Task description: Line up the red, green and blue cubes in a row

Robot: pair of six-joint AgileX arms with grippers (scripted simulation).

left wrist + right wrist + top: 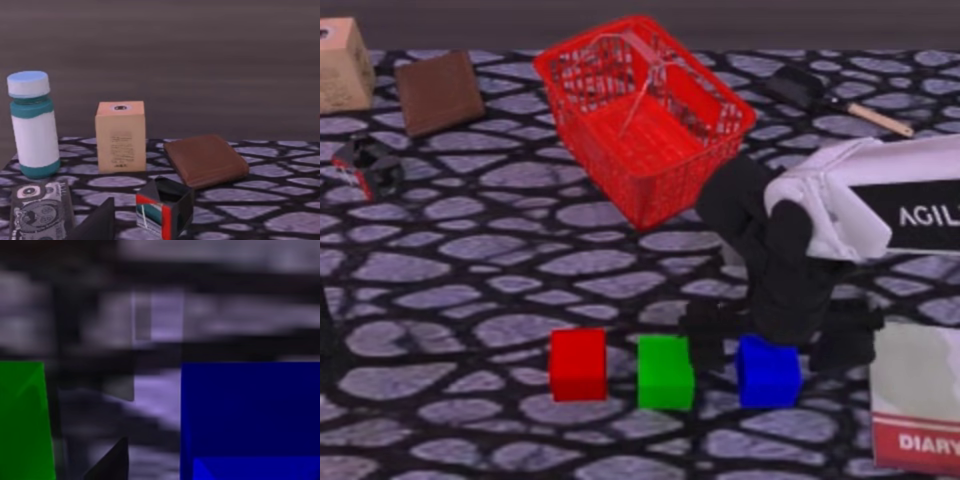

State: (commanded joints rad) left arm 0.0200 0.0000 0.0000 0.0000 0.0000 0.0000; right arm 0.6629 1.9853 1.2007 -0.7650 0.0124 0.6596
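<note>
The red cube (578, 364), the green cube (665, 371) and the blue cube (767, 372) stand side by side in a row near the table's front, with small gaps between them. My right gripper (775, 340) hangs open over the blue cube, one dark finger between green and blue, the other to the blue cube's right. Its wrist view shows the green cube (22, 420), the blue cube (250, 415) and one fingertip (117, 460) apart from both. My left arm is parked at the far left; one finger (97, 222) shows, holding nothing.
A red mesh basket (650, 190) lies behind the cubes. At the back left are a brown wallet (438, 92), a cardboard box (342, 65) and a black-and-red block (368, 165). A small shovel lies back right, a diary book (920, 400) front right.
</note>
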